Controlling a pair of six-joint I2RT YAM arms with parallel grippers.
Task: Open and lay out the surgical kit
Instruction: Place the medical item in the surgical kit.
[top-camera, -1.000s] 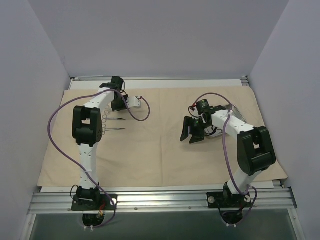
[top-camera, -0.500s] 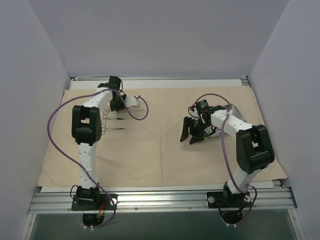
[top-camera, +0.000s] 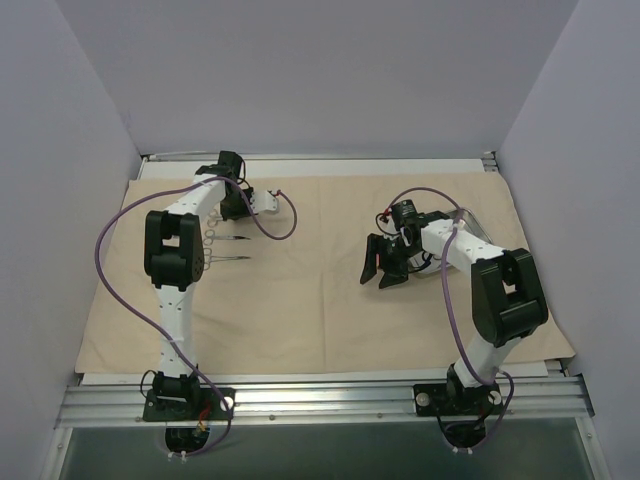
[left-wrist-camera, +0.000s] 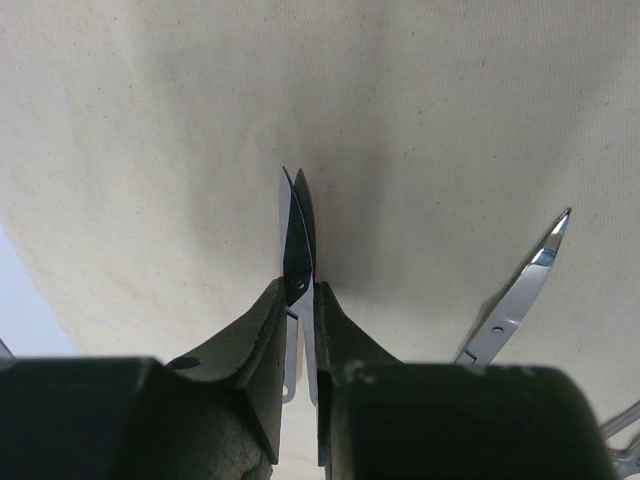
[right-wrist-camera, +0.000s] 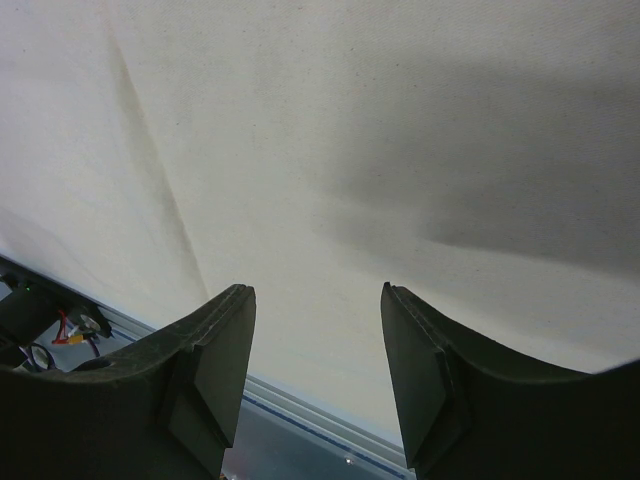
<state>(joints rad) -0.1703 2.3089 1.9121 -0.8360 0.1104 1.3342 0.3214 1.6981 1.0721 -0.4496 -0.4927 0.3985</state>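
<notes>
At the far left of the cloth wrap (top-camera: 330, 300), spread flat over the bench (top-camera: 330, 374): one pair of scissors (left-wrist-camera: 296, 235), blades shut, pinched at the pivot by the left hand (left-wrist-camera: 300, 300), tips aimed away over the fabric. Just beside, on the near side, lying on the cloth, another instrument (left-wrist-camera: 520, 290). Risks here, judging by the narrow grip: swivelling or slipping on release, landing across that neighbour, or catching the weave with the points and rucking the wrap. Further right, well apart, right hand (right-wrist-camera: 315, 300) part open, grasping nothing, hovering above bare cloth.
</notes>
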